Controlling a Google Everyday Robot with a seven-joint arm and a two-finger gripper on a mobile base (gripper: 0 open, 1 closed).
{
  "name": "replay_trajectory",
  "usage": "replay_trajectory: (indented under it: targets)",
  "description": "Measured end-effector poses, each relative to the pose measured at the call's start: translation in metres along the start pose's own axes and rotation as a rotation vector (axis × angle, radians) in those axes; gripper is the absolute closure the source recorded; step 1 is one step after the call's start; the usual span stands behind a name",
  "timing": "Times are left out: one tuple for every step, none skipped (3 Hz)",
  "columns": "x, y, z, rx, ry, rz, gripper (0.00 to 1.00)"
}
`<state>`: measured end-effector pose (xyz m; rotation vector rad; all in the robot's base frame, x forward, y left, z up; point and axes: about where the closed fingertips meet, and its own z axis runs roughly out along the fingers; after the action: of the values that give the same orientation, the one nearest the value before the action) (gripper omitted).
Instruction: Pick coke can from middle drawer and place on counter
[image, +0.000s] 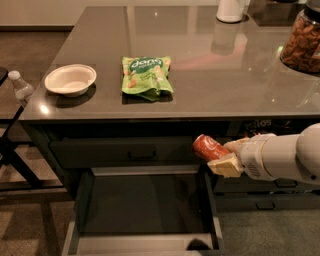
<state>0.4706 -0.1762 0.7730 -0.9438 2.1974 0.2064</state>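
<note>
Grip is closed: my end effector (223, 155) is clenched on the coke can (207, 147), one pale finger above it and one below. The can lies tilted in the air, its free end pointing up and to the left, and it touches nothing else. Directly below the end effector is the right rear corner of the open middle drawer (145, 244), whose dark floor stretches away down and to the left. Just behind the can is the closed upper drawer front (100, 150) with its dark handle. Right above the end effector runs the front edge of the worktop (210, 85), and that edge stands between the can and the top surface. Up and to the left, on the worktop, lies a green snack bag (146, 75). Farther left sits a white bowl (70, 80). Up and to the right, near the worktop's right edge, stands a glass jar of nuts (302, 44). Far up at the back is a white container (231, 10). Below and to the right are narrower closed drawers (272, 197). Far to the left, off the worktop, stands a clear bottle (21, 88).
</note>
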Motion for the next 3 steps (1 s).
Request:
replay_trajectory:
  targets:
    - [-0.01, -0.009, -0.023, 0.025, -0.023, 0.012, 1.0]
    - [-0.02, -0.025, -0.058, 0.076, -0.044, 0.024, 1.0]
    - [-0.037, -0.04, -0.093, 0.127, -0.081, 0.017, 1.0]
